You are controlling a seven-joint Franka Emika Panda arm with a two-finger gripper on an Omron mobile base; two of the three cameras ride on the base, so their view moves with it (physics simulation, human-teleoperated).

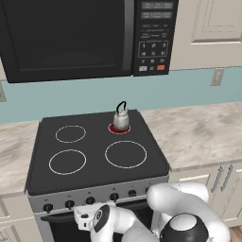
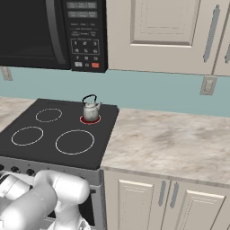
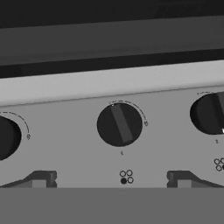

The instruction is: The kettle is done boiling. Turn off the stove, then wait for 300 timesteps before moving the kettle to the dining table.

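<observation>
The kettle (image 1: 121, 119) sat on the stove's (image 1: 94, 160) rear right burner (image 1: 119, 128), which glowed red beneath it. The arm was folded low before the oven, its gripper (image 3: 111, 179) pointed straight at the silver front panel (image 3: 65, 157). The fingertips (image 3: 41, 178) stood spread wide, gripping nothing, with a black knob (image 3: 119, 124) centred just above and between them. The microwave (image 1: 71, 38) hung overhead.

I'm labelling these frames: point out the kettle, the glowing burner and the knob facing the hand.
kettle (image 1: 121, 120), left base view, its silver body.
glowing burner (image 1: 112, 129), left base view, its red rim.
knob (image 3: 119, 124), hand view, its centre ridge.
</observation>
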